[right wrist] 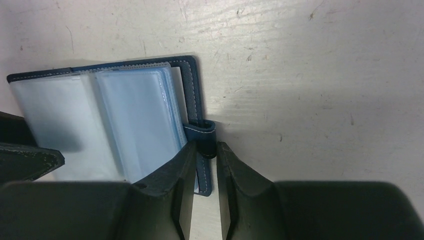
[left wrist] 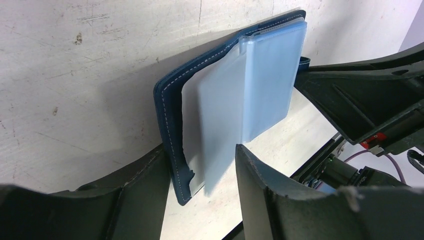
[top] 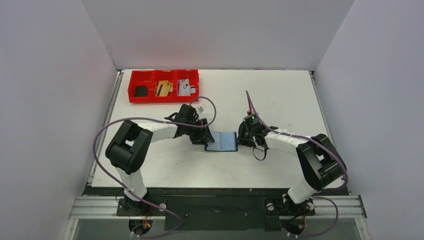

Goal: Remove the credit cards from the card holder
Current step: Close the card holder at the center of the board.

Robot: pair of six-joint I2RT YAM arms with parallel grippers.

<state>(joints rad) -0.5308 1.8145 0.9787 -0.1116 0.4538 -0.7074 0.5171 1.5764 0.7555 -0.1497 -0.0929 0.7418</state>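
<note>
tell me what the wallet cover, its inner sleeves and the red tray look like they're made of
The card holder cover: likely leather or imitation, matte navy, pale stitching along its edge. The inner sleeves: soft plastic, slightly glossy, translucent and bending. The red tray: probably hard moulded plastic, uniform red, too small to be sure.

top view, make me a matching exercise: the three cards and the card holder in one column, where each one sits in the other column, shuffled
Things:
1. black card
2. tan-gold card
3. silvery-grey card
4. card holder

Places:
a. middle compartment of the red tray
b. lying open on the table, outside the tray
c. left compartment
d. right compartment

Pairs: 1-c, 2-a, 3-d, 4-b
</note>
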